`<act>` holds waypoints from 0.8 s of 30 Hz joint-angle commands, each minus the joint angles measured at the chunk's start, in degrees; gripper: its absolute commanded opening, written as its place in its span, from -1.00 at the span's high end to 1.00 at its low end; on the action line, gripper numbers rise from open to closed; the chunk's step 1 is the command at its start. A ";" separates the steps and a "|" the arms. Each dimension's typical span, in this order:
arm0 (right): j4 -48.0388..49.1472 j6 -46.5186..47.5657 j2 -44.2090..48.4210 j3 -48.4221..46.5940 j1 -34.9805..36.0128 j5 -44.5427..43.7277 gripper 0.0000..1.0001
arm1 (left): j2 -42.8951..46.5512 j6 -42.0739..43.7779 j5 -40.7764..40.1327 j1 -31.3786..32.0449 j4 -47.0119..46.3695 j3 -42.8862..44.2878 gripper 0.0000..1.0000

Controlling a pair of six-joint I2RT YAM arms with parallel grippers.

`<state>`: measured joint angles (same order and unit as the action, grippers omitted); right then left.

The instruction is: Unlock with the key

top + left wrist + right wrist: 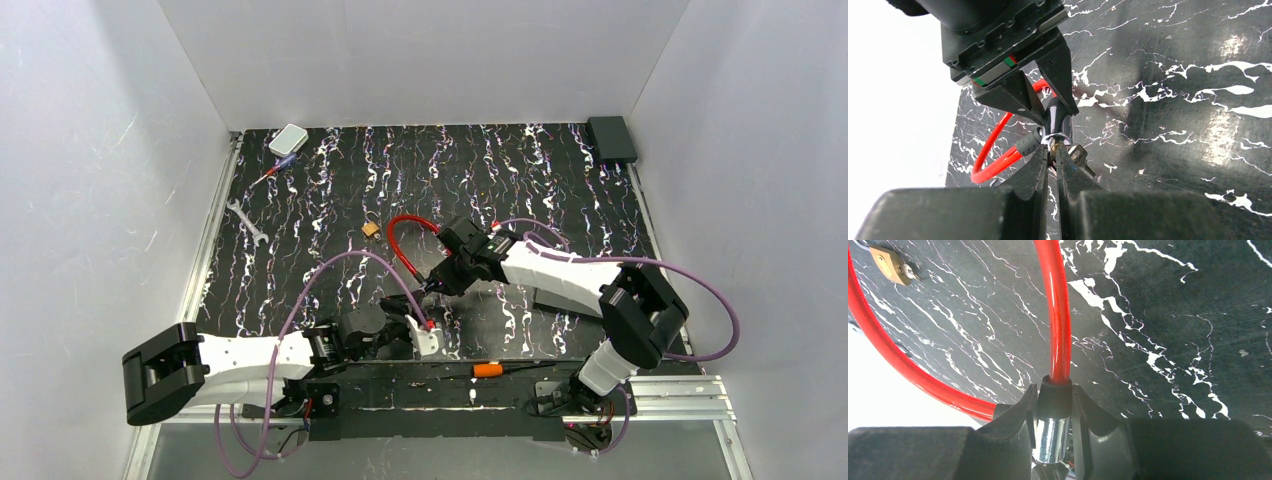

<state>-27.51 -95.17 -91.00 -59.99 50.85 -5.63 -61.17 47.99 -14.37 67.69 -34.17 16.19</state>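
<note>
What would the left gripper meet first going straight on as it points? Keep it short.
The cable lock's black barrel, clamped in the right gripper. The left gripper, shut on the key, points straight at its chrome end and seems nearly touching; depth is unclear.

Robotics lab test cell. Work area is boxed in by plain white panel walls (100, 150). Black white-veined tabletop (520, 170) is edged by bare aluminium extrusion rails (690, 398). White-and-black left arm (240, 360) and right arm (570, 275) are bolted on (purple cables (320, 275) loop loose).

light bright, even | glare on mat (1228, 130) | wrist foregrounds blurred
</note>
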 commanded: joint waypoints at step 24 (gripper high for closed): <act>-6.65 9.29 0.58 -3.14 -0.88 0.46 0.97 | 8.17 -0.12 2.21 3.04 3.60 -0.49 -0.97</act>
<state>-34.70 -87.28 -91.42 -63.84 50.88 -4.49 -56.27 52.10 -10.87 69.54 -31.19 15.42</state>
